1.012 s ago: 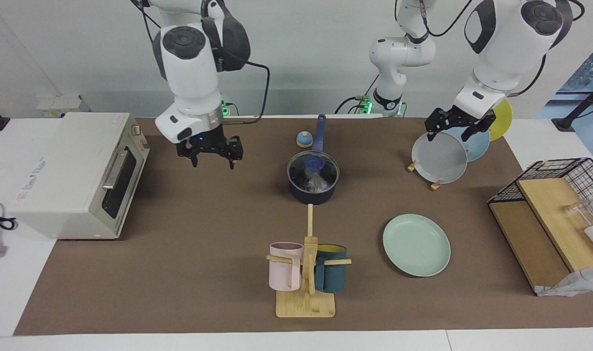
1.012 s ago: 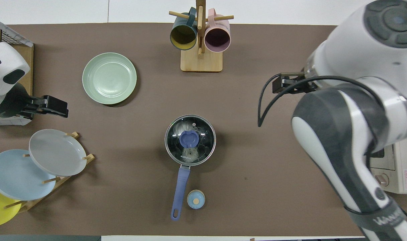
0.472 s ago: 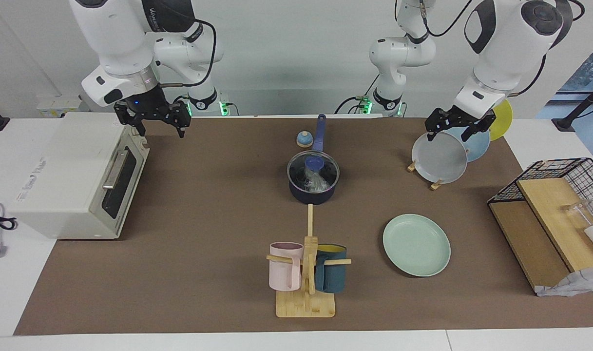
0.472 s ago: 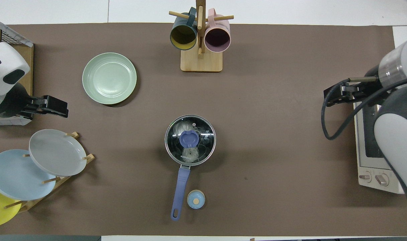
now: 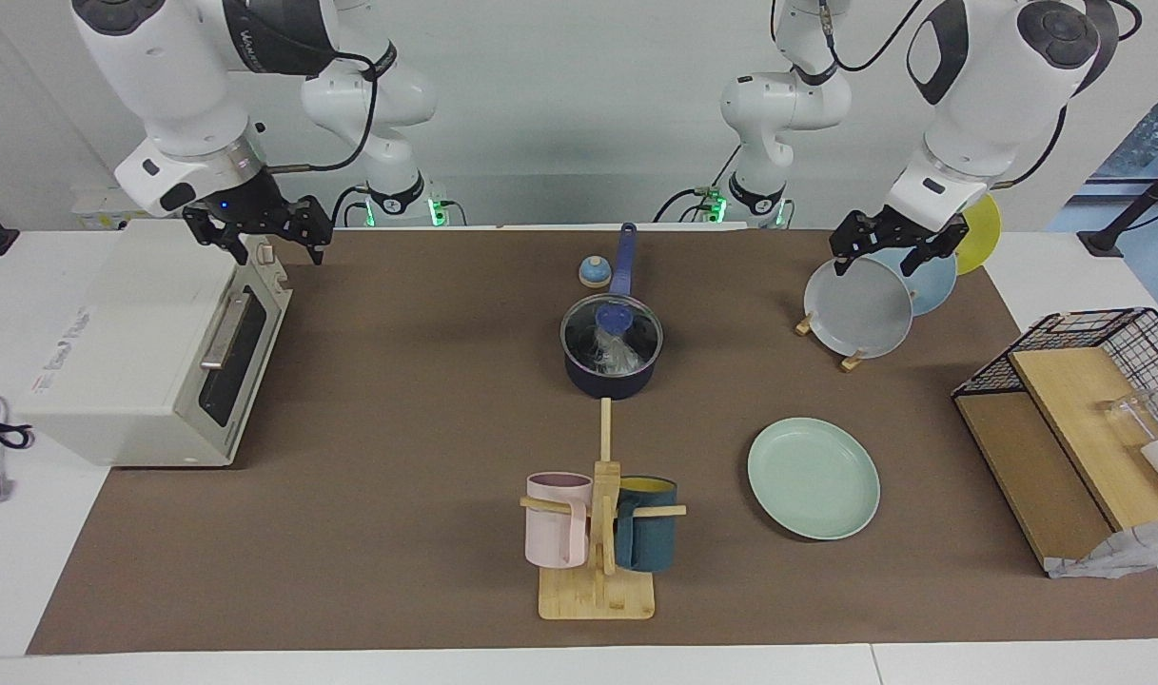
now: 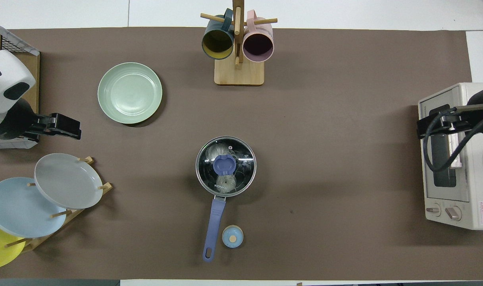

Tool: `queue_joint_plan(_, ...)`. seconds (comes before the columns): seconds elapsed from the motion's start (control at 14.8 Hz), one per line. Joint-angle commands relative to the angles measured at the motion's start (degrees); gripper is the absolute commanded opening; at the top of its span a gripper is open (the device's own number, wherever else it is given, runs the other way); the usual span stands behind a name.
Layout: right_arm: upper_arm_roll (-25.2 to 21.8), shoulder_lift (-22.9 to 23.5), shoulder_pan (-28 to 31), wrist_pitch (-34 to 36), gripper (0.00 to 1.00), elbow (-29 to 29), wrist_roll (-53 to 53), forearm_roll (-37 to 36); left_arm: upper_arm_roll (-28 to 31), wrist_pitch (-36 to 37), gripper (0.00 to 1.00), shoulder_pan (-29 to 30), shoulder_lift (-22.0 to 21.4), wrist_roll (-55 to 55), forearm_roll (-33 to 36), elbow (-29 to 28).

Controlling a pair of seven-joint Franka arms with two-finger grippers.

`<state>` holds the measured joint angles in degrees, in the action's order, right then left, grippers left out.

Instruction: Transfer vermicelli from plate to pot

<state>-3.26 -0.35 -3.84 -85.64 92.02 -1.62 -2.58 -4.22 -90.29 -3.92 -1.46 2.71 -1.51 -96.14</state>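
The vermicelli (image 5: 615,354) is lying inside the pot (image 5: 610,376), under a glass lid (image 6: 225,167) that is covering the pot, and pale strands are showing through the glass. The pot is standing in the middle of the surface (image 5: 398,495), with its long blue handle (image 6: 213,228) pointing toward the robots. The mint-green plate (image 5: 814,478) is sitting bare, farther from the robots than the pot and toward the left arm's end. I judge from this that the transfer is already done: the lid is probably closing the pot because nothing more needs to go in.

The right gripper (image 5: 260,228) is hanging over the toaster oven (image 5: 141,342) at the right arm's end, well apart from the pot. Its jaws are released and are holding nothing. The left gripper (image 5: 888,249) is hanging over the bare table beside the rack of plates (image 5: 854,309), next to the grey plate; its jaws are also spread and empty. Both arms seem to be waiting away from the middle, perhaps so that the work area is not blocked.

So the vermicelli is lying between the two sets of jaws, and neither one is near it or touching the pot. A small blue bell-like object (image 6: 232,236) is standing beside the pot handle, and a mug stand (image 5: 598,542) is standing farther from the robots than the pot.
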Motion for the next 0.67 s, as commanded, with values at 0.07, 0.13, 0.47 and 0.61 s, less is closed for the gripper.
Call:
queue_joint_plan(0.07, 0.01, -1.41, 1.20, -0.85, 1.00, 1.68, -2.33, 1.26, -0.44, -0.32, 1.00, 0.75, -1.09, -0.17, 0.72, -0.80)
queue_joint_plan(0.13, -0.51, -1.41, 1.20, -0.67, 1.00, 1.85, -2.25, 1.35, -0.44, -0.32, 1.00, 0.75, -1.18, -0.17, 0.72, -0.80)
queue_joint_plan(0.47, -0.96, -1.76, 0.85, -0.14, 1.00, 1.93, -2.51, 1.17, -0.44, -0.32, 1.00, 0.75, -1.18, -0.25, 0.72, -0.72)
queue_joint_plan(0.61, -0.96, -2.81, 0.85, 3.10, 1.00, 2.81, -2.16, 1.17, -0.44, -0.32, 1.00, 0.75, -1.18, -0.25, 0.72, -0.72)
